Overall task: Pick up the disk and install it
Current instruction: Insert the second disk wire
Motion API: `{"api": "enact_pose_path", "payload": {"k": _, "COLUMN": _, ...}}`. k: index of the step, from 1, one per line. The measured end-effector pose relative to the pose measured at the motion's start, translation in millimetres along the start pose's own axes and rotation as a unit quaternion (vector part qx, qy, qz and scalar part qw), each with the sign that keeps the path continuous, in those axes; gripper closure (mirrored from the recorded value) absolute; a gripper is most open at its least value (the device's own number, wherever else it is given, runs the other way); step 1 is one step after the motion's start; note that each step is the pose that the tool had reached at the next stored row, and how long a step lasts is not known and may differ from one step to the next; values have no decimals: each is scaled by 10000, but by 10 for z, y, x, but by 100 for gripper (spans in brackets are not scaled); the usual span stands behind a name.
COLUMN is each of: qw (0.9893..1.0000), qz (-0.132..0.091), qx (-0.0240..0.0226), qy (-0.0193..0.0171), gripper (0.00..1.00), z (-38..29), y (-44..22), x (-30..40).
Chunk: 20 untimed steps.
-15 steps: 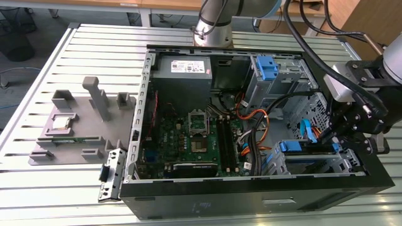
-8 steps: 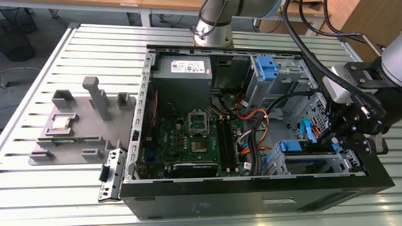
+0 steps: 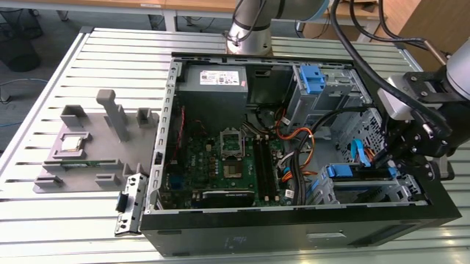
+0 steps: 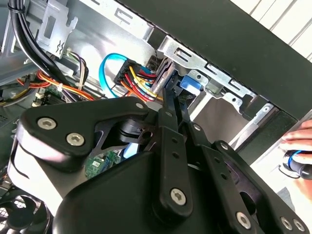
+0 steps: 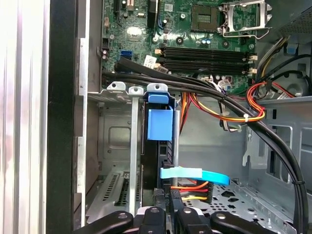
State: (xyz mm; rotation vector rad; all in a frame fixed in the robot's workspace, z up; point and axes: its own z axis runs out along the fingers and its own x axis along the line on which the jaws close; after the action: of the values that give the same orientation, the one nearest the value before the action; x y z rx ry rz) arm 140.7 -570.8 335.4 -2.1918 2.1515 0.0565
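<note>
gripper (image 3: 400,159) over drive cage (image 3: 367,190) in open PC case (image 3: 294,231), disk (image 5: 160,146) seated upright in cage slot, jaws together, grip on disk unclear

An open black computer case (image 3: 294,234) lies on its side on the slatted metal desk (image 3: 110,49), filling the centre and right of the exterior view. Inside, the green motherboard (image 3: 220,165) sits at the centre, with the grey power supply (image 3: 214,80) bearing a white sticker at the upper middle. Orange, red and yellow wires (image 3: 301,140) loop right of the board. A grey fixture with upright posts (image 3: 96,143) stands at the left of the frame. In the first wrist view, black memory slots (image 5: 207,53) cross the upper centre. At the second wrist view's lower right edge, what seems to be a person's hand (image 4: 298,141) rests.
</note>
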Motion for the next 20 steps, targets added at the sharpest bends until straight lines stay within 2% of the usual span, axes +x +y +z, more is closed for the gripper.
{"api": "enact_pose_path", "payload": {"k": 3, "qw": 10000, "qz": 0, "qx": 0, "qy": 7, "gripper": 84, "z": -3, "y": 0, "x": 0}}
{"api": "enact_pose_path", "payload": {"k": 5, "qw": 10000, "qz": -1, "qx": 0, "qy": 55, "gripper": 84, "z": -4, "y": 0, "x": -1}}
{"api": "enact_pose_path", "payload": {"k": 7, "qw": 10000, "qz": 0, "qx": -1, "qy": 83, "gripper": 84, "z": -2, "y": 0, "x": -2}}
{"api": "enact_pose_path", "payload": {"k": 20, "qw": 10000, "qz": 0, "qx": 1, "qy": 85, "gripper": 84, "z": 28, "y": 3, "x": -6}}
